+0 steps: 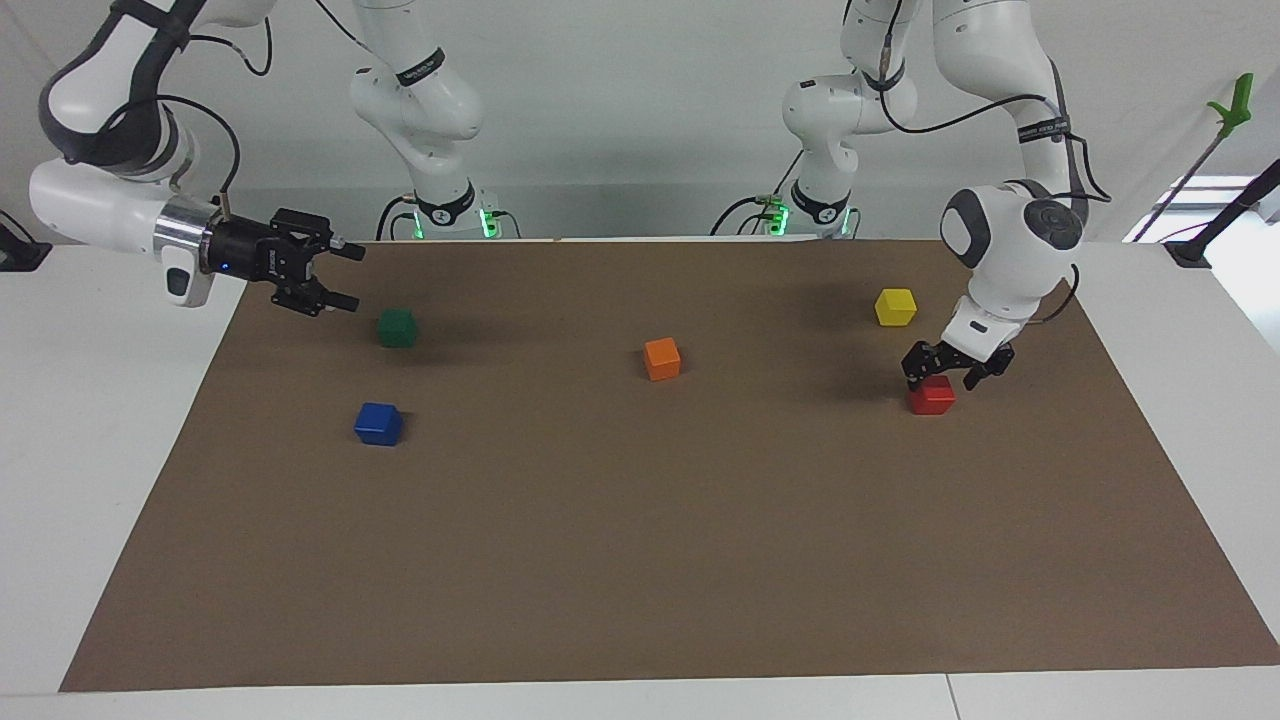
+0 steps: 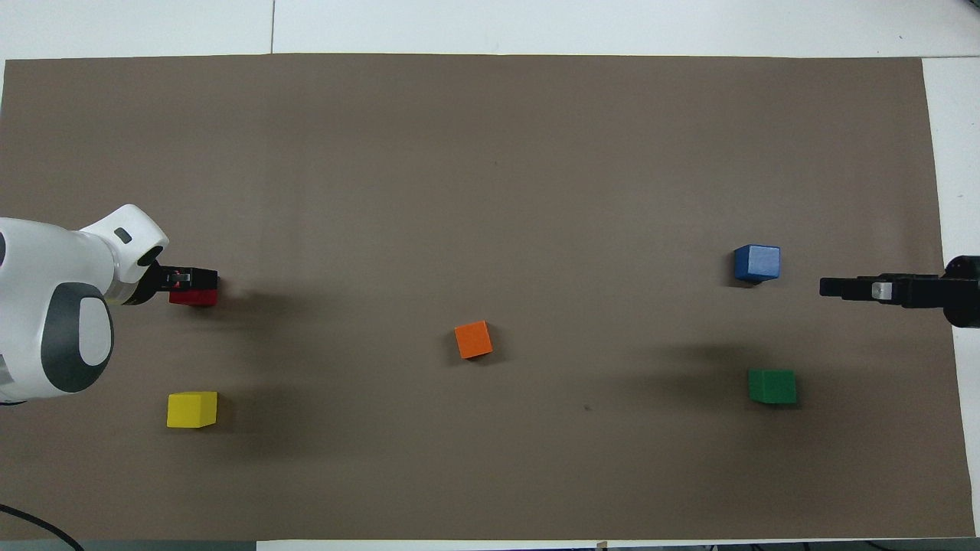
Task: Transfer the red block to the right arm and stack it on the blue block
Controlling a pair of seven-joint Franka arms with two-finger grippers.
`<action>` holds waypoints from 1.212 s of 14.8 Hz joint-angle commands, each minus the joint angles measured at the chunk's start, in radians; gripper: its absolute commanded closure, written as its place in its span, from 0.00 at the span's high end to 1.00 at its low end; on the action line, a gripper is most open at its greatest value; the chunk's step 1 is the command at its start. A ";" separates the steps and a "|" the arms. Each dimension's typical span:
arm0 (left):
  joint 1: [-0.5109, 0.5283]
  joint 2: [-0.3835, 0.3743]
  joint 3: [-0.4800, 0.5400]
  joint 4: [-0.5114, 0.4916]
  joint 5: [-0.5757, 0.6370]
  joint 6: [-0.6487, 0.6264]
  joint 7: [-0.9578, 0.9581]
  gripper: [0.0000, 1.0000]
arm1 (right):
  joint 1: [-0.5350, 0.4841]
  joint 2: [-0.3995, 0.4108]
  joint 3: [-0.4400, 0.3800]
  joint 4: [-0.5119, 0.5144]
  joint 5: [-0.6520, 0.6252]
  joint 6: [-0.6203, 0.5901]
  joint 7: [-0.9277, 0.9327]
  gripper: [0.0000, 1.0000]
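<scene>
The red block [image 1: 932, 398] rests on the brown mat [image 1: 640, 560] toward the left arm's end; it also shows in the overhead view [image 2: 196, 298]. My left gripper [image 1: 941, 378] is down over it, fingers open and spread on either side of its top; in the overhead view the left gripper [image 2: 191, 278] covers part of it. The blue block [image 1: 378, 424] [image 2: 757, 262] sits on the mat toward the right arm's end. My right gripper [image 1: 348, 276] [image 2: 831, 288] is open and empty, held level in the air over the mat's edge at that end, and is moving.
A green block [image 1: 398, 328] [image 2: 772, 386] lies nearer to the robots than the blue block. An orange block [image 1: 662, 359] [image 2: 473, 340] sits mid-mat. A yellow block [image 1: 895, 307] [image 2: 192, 409] lies nearer to the robots than the red block.
</scene>
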State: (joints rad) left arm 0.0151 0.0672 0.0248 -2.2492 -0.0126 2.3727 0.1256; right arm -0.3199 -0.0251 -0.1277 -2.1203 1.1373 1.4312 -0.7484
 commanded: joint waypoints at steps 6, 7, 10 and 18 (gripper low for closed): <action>0.003 -0.003 0.001 -0.055 0.020 0.077 0.008 1.00 | 0.083 -0.001 0.007 -0.124 0.283 -0.055 0.003 1.00; 0.003 0.005 0.001 -0.056 0.020 0.083 0.008 1.00 | 0.102 -0.009 0.007 -0.145 0.324 -0.055 0.032 1.00; 0.002 0.008 0.001 -0.056 0.022 0.086 0.008 0.87 | 0.154 0.016 0.008 -0.187 0.456 -0.078 0.037 1.00; 0.000 0.002 0.000 0.091 0.020 -0.120 -0.020 0.14 | 0.343 0.142 0.010 -0.188 0.752 -0.153 -0.017 1.00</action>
State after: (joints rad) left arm 0.0152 0.0778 0.0247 -2.2334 -0.0126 2.3521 0.1251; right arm -0.0131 0.0991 -0.1164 -2.3073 1.8300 1.2960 -0.7476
